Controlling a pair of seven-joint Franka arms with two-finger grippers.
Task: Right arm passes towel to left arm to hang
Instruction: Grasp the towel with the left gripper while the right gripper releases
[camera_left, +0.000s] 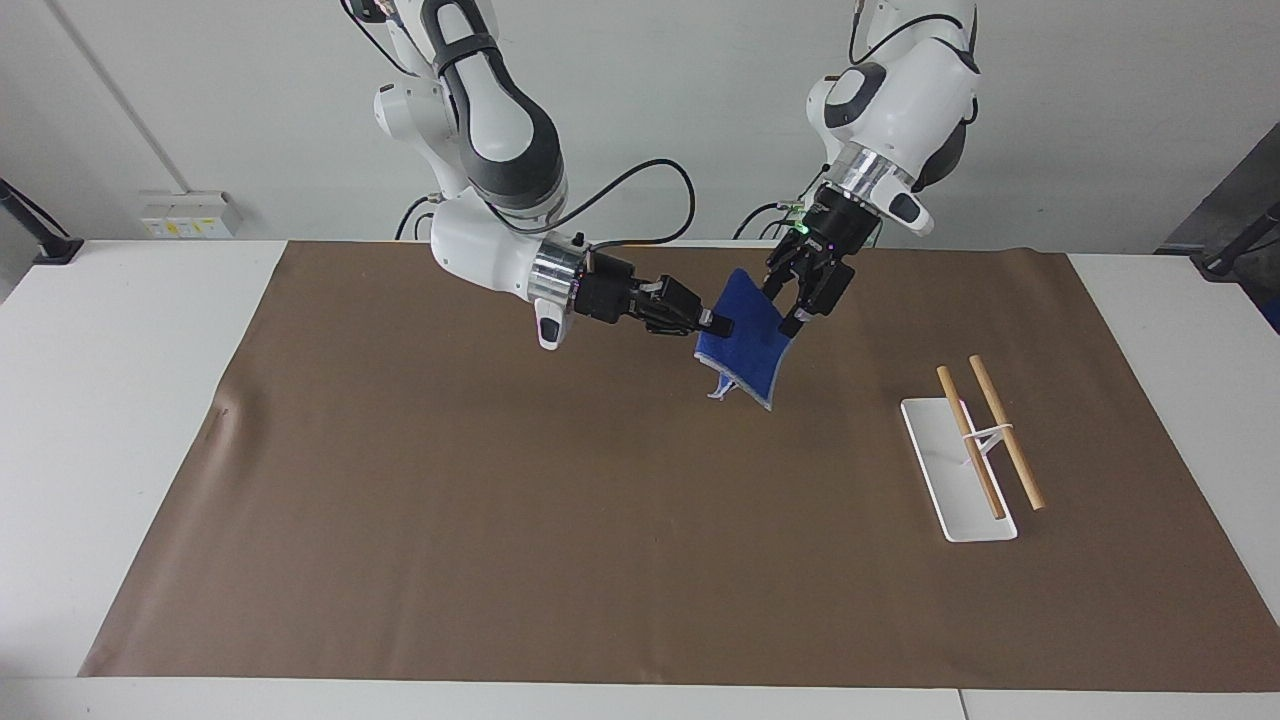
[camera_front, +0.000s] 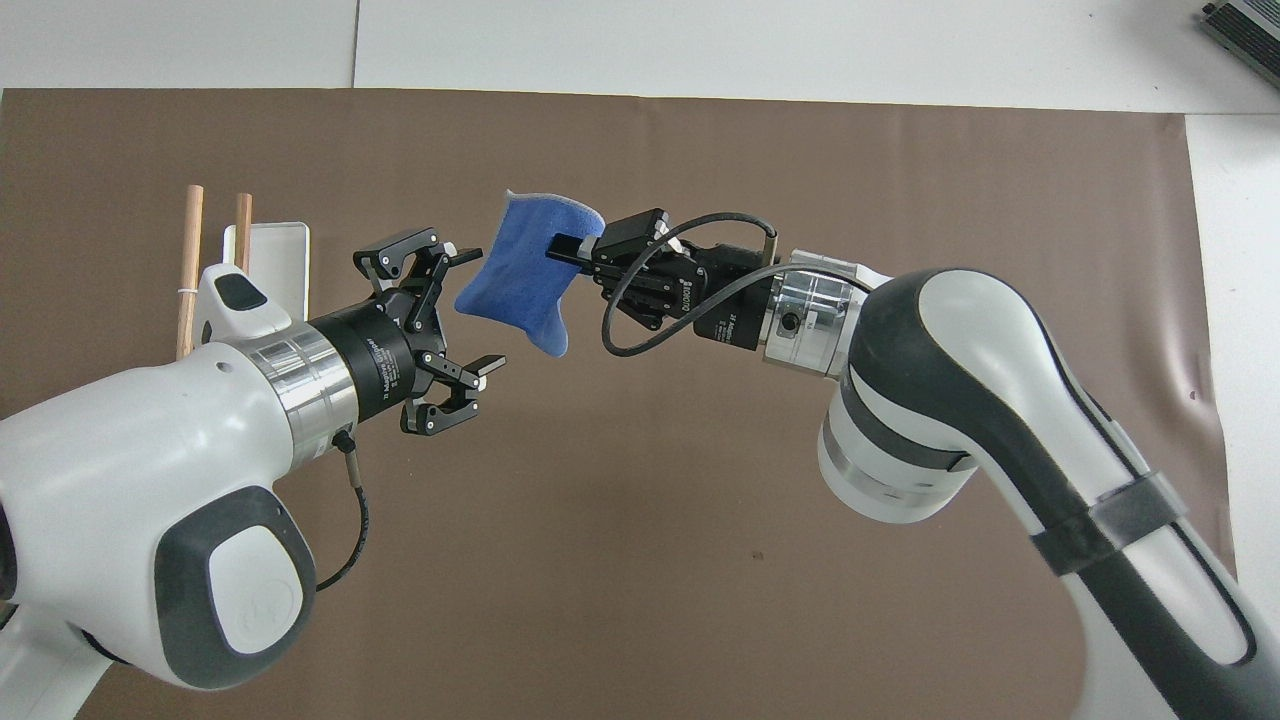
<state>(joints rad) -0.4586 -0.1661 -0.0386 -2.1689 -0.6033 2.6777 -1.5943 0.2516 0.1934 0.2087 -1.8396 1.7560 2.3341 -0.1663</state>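
Towel (camera_left: 748, 338) clamped in right gripper (camera_left: 716, 322), left gripper (camera_left: 792, 302) spread apart at its edge

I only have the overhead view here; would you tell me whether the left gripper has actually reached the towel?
Observer: In the facing view the left gripper slants down from above, its open fingers either side of the towel's edge. I cannot tell whether they touch it.
Operator: Thank you. Is the towel resting on the table?
Observer: No. It hangs from the shut right gripper, and its lowest corner looks clear of the brown mat.
Operator: And the rods?
Observer: Both wooden rods sit raised on a thin support over the white base.
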